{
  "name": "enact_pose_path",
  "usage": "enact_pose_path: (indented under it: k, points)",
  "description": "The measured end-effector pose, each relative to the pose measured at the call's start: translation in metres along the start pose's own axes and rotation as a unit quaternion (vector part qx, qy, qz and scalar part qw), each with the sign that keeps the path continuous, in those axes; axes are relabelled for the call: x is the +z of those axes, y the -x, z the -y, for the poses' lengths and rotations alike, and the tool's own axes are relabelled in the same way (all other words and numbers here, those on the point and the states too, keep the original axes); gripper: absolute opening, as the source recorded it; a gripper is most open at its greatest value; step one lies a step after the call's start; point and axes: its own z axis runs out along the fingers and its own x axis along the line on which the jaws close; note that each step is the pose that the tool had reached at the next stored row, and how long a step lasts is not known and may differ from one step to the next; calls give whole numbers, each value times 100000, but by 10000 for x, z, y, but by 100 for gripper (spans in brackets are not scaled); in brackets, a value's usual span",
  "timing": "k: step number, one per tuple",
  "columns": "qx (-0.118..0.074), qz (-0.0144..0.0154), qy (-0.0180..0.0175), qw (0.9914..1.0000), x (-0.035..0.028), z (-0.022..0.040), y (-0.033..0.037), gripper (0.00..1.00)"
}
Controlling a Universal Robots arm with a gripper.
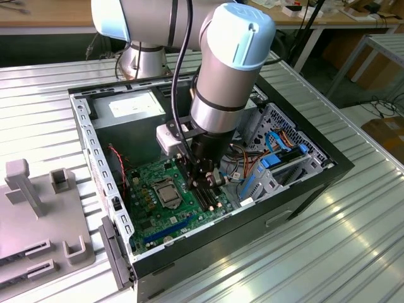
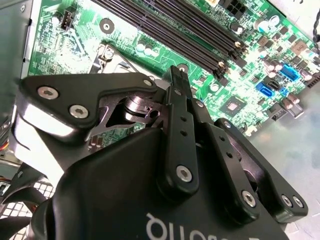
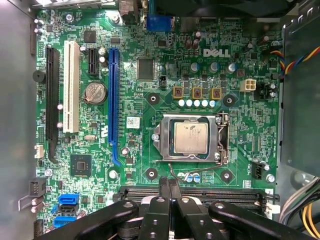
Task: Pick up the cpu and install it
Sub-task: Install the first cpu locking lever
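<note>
Cpu seated in socket frame on green motherboard. Gripper clenched, empty, over black memory slots.

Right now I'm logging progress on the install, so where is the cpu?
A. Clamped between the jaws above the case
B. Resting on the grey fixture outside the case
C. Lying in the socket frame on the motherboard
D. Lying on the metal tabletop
C: in the first wrist view the cpu lies inside the socket frame on the motherboard, apart from the gripper, whose jaws are pressed together with nothing between them.
</note>
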Motion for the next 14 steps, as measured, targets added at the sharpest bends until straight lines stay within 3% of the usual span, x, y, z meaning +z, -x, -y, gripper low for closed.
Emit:
enact_pose_path:
  k: [6,14]
  points:
    - [2,122,-9,100000,-27,-2,3,11]
    - [-4,199,-14,100000,90,-1,-83,11]
